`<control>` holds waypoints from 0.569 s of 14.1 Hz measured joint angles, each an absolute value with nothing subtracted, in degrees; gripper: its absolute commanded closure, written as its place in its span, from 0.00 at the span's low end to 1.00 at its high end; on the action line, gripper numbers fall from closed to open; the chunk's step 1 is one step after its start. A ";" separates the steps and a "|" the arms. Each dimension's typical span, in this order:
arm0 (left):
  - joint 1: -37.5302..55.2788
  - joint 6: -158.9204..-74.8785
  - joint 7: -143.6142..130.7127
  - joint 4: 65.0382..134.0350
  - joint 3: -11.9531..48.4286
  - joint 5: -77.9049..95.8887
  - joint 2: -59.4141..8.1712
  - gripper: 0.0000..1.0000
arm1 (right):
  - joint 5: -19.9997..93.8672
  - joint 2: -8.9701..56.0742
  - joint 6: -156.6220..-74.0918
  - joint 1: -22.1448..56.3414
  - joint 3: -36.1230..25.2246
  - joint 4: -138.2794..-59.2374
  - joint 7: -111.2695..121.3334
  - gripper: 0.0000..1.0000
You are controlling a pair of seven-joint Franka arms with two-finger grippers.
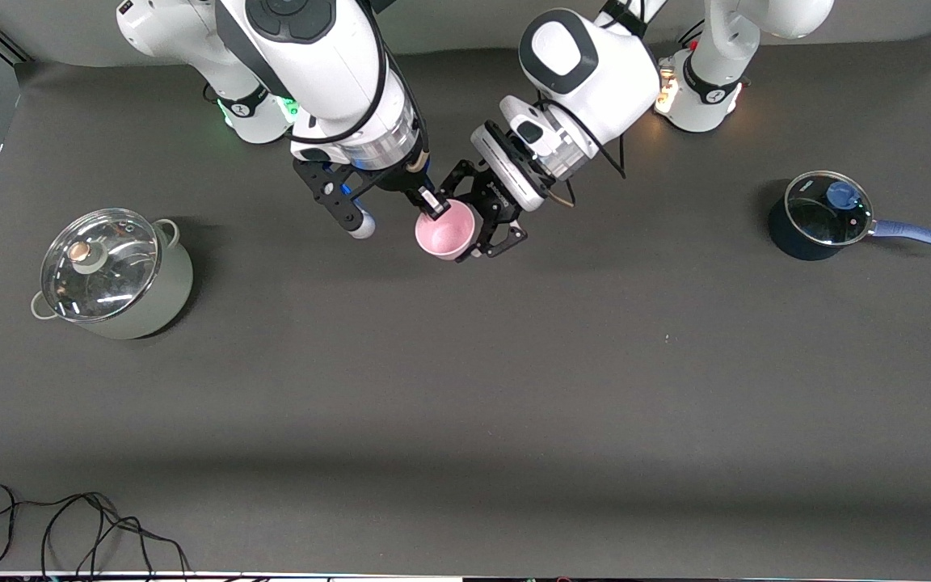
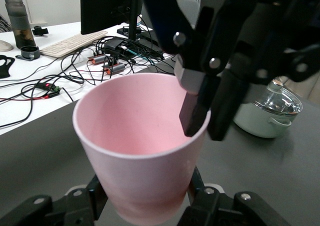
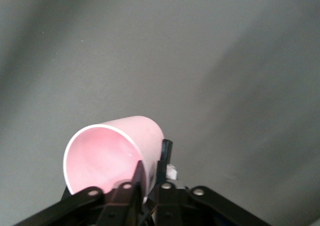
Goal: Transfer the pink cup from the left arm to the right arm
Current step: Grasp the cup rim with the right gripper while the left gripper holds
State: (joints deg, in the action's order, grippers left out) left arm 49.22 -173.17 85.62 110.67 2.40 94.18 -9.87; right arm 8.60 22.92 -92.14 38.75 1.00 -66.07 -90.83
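Observation:
The pink cup (image 1: 445, 230) hangs in the air over the table near the robots' bases, tilted with its mouth toward the front camera. My left gripper (image 1: 478, 214), the black claw, is shut around the cup's lower body; in the left wrist view the cup (image 2: 140, 136) sits between its fingers (image 2: 145, 206). My right gripper (image 1: 433, 204) pinches the cup's rim, with one flat finger inside the cup and one outside (image 2: 205, 121). In the right wrist view the cup (image 3: 110, 156) has its wall clamped between that gripper's fingers (image 3: 151, 168).
A pale green pot with a glass lid (image 1: 114, 275) stands toward the right arm's end, also in the left wrist view (image 2: 267, 113). A dark blue saucepan with a glass lid (image 1: 821, 214) stands toward the left arm's end. A black cable (image 1: 69, 525) lies at the table's near edge.

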 measured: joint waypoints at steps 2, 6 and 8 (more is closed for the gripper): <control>49.33 -173.57 85.91 110.67 2.40 94.12 -9.90 0.54 | 8.61 22.97 -92.09 38.74 1.01 -66.05 -90.72 1.00; 49.36 -173.72 85.91 110.66 2.38 94.12 -9.92 0.01 | 8.64 23.00 -92.09 38.69 1.00 -66.04 -90.66 1.00; 49.31 -174.13 85.67 110.58 2.20 94.21 -9.95 0.01 | 8.56 22.99 -91.72 38.40 0.97 -66.01 -89.12 1.00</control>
